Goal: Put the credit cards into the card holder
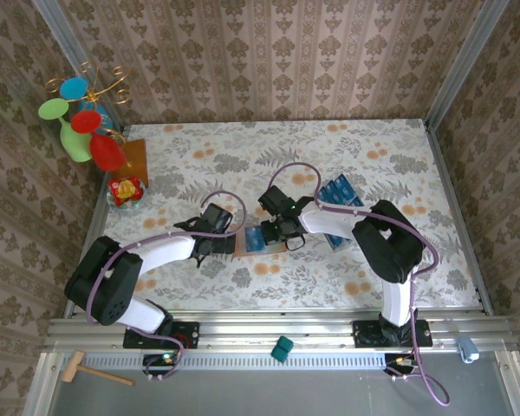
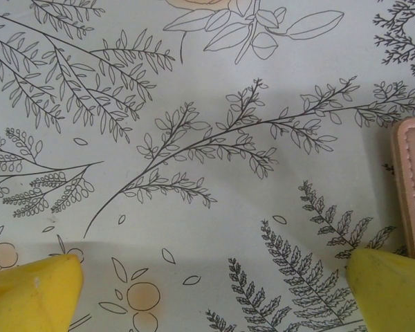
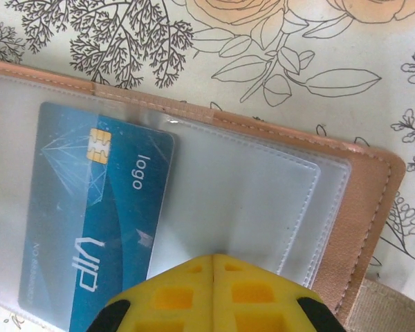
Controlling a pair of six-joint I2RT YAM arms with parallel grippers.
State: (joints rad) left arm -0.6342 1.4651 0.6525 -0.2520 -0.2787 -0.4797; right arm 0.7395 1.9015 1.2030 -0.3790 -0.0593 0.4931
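Cards (image 1: 338, 192) are likely handling slick and stiff — you're wanting an edge pinch. Right claw (image 3: 213, 266) is sitting together, left claw (image 2: 211, 266) apart.

I am two arms of the same make. My left arm (image 1: 147, 260) and my right arm (image 1: 377, 234) each have glossy white links set between bulky black joint housings, and each rises from one of my squat black bases (image 1: 160, 334). A thin purple cable (image 1: 293, 165) loops along each arm from base to wrist. My wrists end in black blocks, and a small green light (image 1: 288, 208) glows on the right one. My left gripper (image 2: 214, 277) has fingers (image 2: 34, 294) of plain yellow plastic with rounded tips. My right gripper (image 3: 213, 290) is the same yellow, moulded with square recesses (image 3: 173, 297) and flanked by black patches (image 3: 114, 315).
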